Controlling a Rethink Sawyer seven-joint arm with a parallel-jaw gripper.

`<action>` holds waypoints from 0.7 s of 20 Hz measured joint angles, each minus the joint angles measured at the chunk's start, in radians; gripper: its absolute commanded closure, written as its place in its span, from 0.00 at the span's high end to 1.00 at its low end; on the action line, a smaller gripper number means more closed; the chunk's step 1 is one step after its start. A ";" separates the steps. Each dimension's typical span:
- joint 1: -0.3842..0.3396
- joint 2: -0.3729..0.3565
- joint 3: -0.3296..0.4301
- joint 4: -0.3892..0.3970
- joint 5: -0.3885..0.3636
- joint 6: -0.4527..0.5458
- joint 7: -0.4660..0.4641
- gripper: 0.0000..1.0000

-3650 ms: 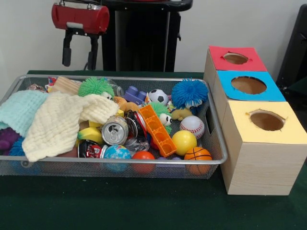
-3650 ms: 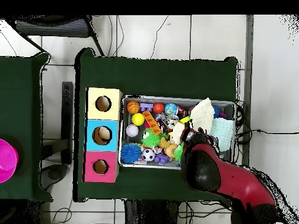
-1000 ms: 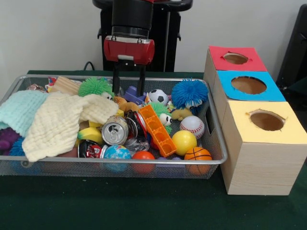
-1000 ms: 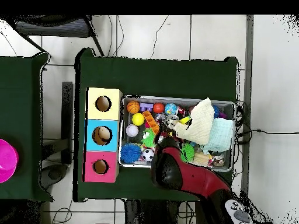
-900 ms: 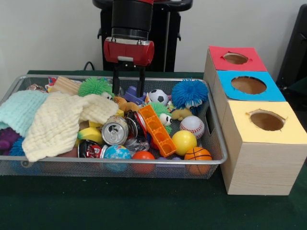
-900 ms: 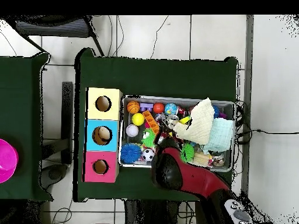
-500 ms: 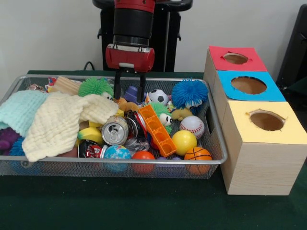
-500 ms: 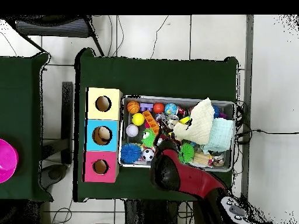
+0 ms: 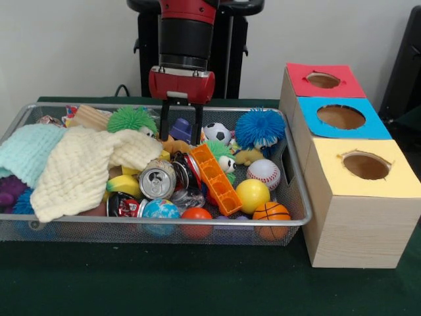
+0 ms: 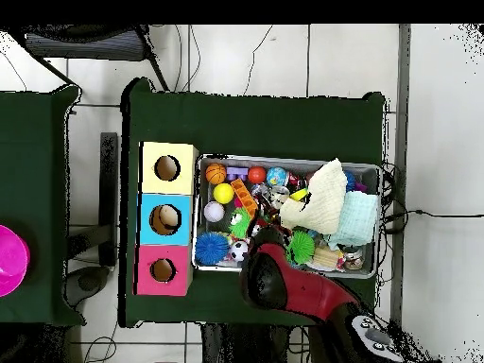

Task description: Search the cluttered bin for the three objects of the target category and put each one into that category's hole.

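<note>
My gripper (image 9: 181, 136) hangs open at the back of the wire bin (image 9: 297, 197), its two black fingers (image 9: 164, 124) straddling a purple-blue toy block (image 9: 182, 128). I cannot tell whether the fingers touch it. Just right of it lie a small soccer ball (image 9: 217, 132) and a blue spiky ball (image 9: 260, 127). A baseball (image 9: 266, 172), a yellow ball (image 9: 252, 195) and a basketball (image 9: 271, 211) sit at the bin's front right. In the overhead view the red arm (image 10: 284, 284) covers the gripper and the block.
Three wooden boxes with holes stand right of the bin: red (image 9: 342, 82), blue (image 9: 375, 125), yellow (image 9: 395, 184). A cream cloth (image 9: 82, 168) and mint cloth (image 9: 26, 150) cover the bin's left. An orange block (image 9: 216, 178), a can (image 9: 158, 179) and a green spiky ball (image 9: 131, 120) lie nearby.
The gripper came from high above the bin's left to over the purple-blue block, then lowered steadily until its fingers reach down beside it. It has stayed open.
</note>
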 measured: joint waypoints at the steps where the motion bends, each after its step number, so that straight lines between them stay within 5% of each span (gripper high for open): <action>1: 0.000 0.000 0.000 0.000 0.000 0.000 0.000 1.00; 14: 0.009 0.053 -0.007 -0.001 0.000 -0.014 0.000 1.00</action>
